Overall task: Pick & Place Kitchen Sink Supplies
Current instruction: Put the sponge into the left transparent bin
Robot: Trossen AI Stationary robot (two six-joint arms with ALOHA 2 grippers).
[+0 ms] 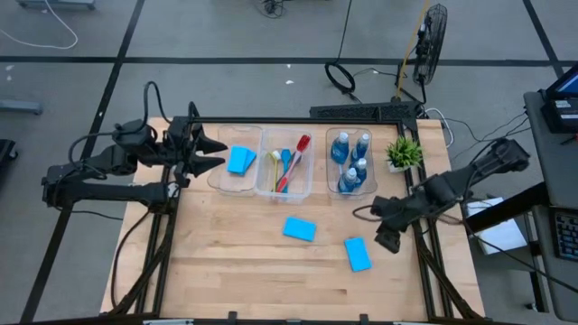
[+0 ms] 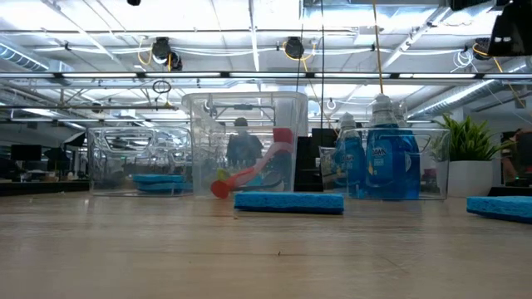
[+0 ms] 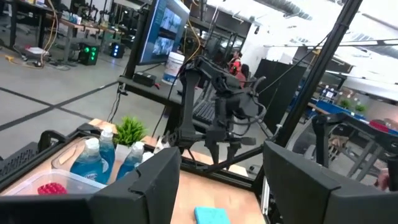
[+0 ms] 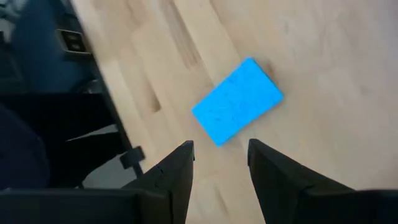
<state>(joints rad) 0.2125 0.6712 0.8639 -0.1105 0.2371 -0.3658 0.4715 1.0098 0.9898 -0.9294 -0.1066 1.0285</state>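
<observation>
Both grippers' jaws spread and empty, right gripper (image 4: 221,155) above a blue sponge (image 4: 237,101) (not touching), left gripper (image 1: 217,153) beside the bins.

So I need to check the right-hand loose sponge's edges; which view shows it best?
The right wrist view: the sponge is near the centre, unobstructed. The high view shows it small; the low view shows only its edge.

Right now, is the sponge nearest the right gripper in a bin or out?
Out. The sponge lies flat on the bare table, just ahead of the open right gripper.
</observation>
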